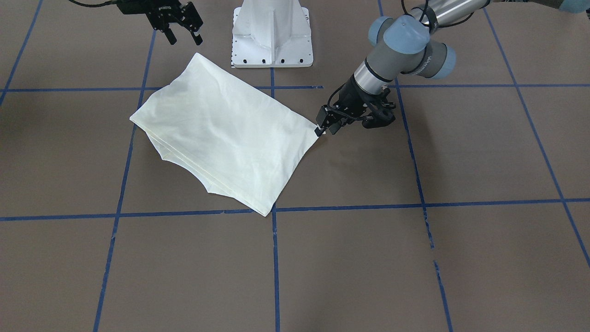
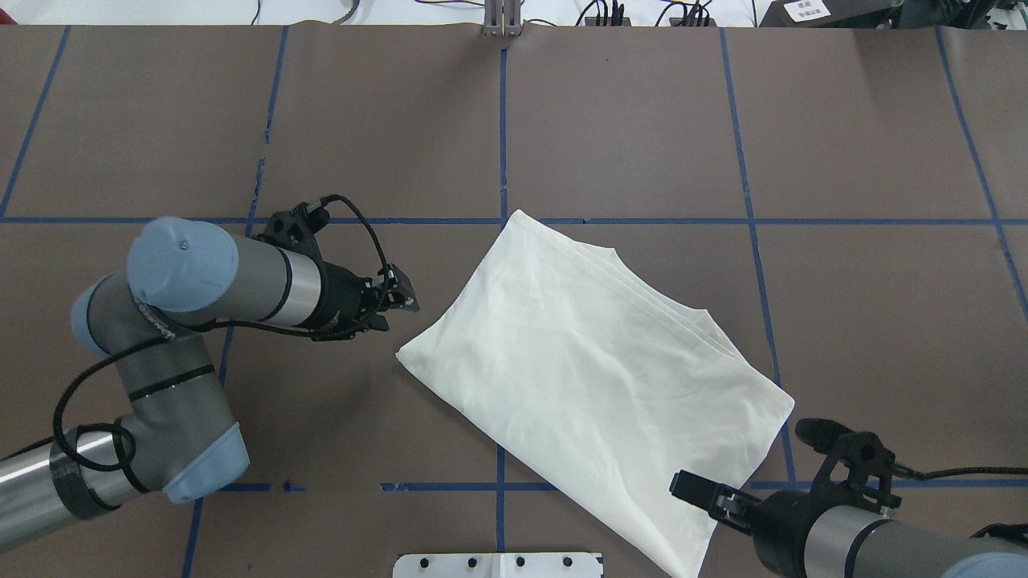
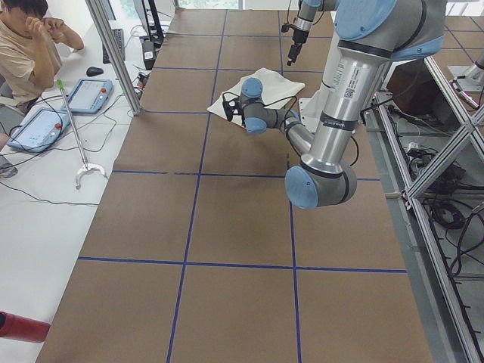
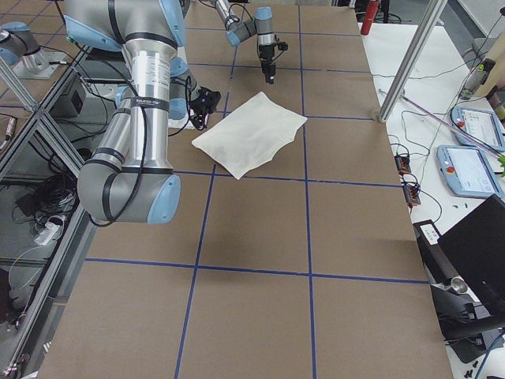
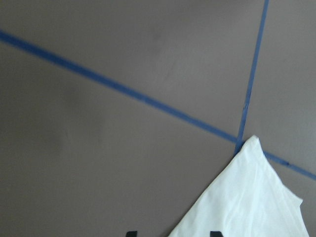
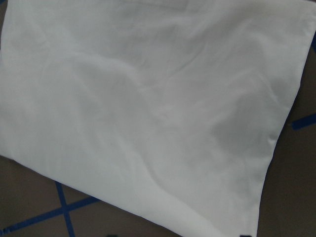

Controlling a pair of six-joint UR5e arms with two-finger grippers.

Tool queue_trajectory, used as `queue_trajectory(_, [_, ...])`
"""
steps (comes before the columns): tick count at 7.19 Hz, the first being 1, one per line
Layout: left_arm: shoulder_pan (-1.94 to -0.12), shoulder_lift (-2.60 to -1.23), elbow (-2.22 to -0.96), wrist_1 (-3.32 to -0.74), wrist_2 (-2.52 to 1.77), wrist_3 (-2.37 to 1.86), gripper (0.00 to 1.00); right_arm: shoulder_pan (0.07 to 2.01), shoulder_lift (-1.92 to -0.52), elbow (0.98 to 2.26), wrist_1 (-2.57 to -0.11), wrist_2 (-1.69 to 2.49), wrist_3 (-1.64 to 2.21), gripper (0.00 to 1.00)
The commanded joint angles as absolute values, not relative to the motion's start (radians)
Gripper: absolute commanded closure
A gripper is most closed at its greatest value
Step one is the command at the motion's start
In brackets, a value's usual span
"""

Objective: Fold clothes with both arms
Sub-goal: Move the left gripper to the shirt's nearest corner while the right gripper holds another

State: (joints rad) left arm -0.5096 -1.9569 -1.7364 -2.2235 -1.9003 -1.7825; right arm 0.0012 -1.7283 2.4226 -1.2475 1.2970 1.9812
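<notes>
Just beside the base [image 1: 272, 41], the right gripper [image 1: 184, 30] is hovering with its fingers apart. In front of the base, the shirt [image 1: 221, 133] is lying on the table [image 1: 415, 258], plain side up, in 1 layered rectangle, so little folding seems left. Farther from the base, the left gripper [image 1: 326, 127] is hanging spread over 1 corner, gripping nothing.

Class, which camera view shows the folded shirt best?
The front-facing view: the whole shirt shows, its layered edges clear. Overhead, the right arm overlaps one edge. Both side views show it small; the wrist views show only parts.
</notes>
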Motion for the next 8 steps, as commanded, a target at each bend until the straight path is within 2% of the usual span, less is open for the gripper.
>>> queue_trajectory(1, [-0.44, -1.973, -1.729, -2.133, -1.856, -1.807, 0.43, 0.046, -1.726, 2.396, -1.249, 1.296, 1.98, 0.0])
queue_trajectory(3, [-0.44, -1.976, -1.7, -2.132, -1.85, -1.801, 0.44, 0.046, -1.723, 2.385, -1.249, 1.295, 1.98, 0.0])
queue_trajectory(4, [-0.44, -1.98, -1.698, -2.132, -1.841, -1.802, 0.51, 0.046, -1.723, 2.378, -1.249, 1.295, 1.98, 0.0])
queue_trajectory(5, [-0.44, -1.979, -1.697, -2.132, -1.839, -1.805, 0.67, 0.046, -1.721, 2.376, -1.249, 1.295, 1.98, 0.0])
queue_trajectory(6, [-0.443, -1.976, -1.691, -2.132, -1.829, -1.805, 0.9, 0.046, -1.727, 2.373, -1.249, 1.295, 1.982, 0.0])
queue_trajectory(7, [-0.448, -1.976, -1.69, -2.132, -1.794, -1.79, 1.0, 0.046, -1.73, 2.37, -1.249, 1.293, 1.982, 0.0])
queue_trajectory(8, [-0.481, -1.974, -1.687, -2.131, -1.792, -1.748, 1.0, 0.046, -1.729, 2.37, -1.249, 1.293, 1.982, 0.0])
